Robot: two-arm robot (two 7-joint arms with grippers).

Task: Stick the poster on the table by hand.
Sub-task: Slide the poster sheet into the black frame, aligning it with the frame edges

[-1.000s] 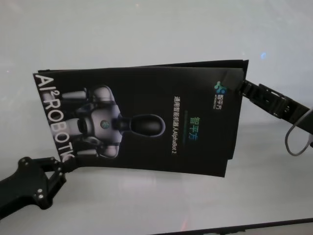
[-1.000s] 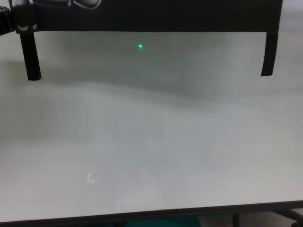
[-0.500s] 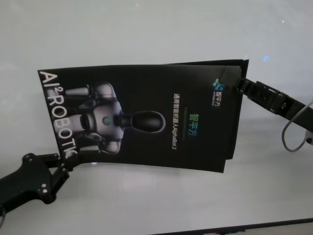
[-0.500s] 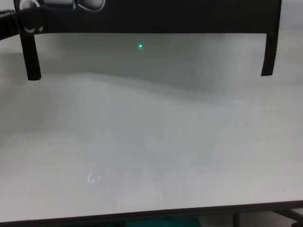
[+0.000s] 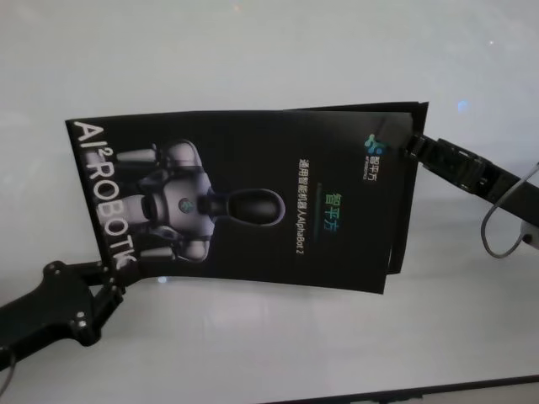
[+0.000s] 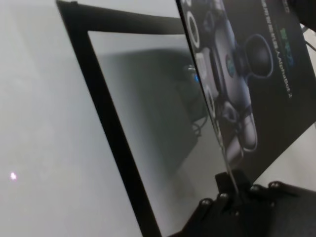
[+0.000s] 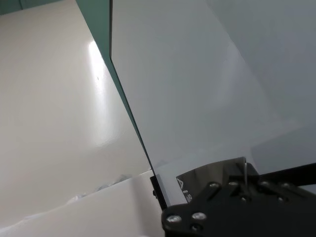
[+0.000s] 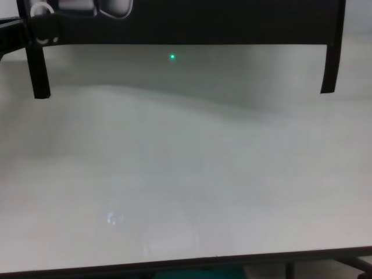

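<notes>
Left gripper (image 5: 108, 271) at near left, fingers pinched on the poster (image 5: 253, 202) near-left corner; poster held up above the white table (image 5: 269, 345), stretched between both arms, black strips (image 8: 39, 72) forming a frame on the table beneath it; right gripper (image 5: 410, 148) clamped on the far-right corner

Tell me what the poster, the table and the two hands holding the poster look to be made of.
The poster: thin glossy coated paper or film; it shows sheen and hangs edge-on as a slim sheet. The table: glossy white board, probably laminate, with sharp light spots and mirror-like reflections. The left hand and right hand: black hard plastic or metal with visible screw heads; I cannot tell which.
</notes>
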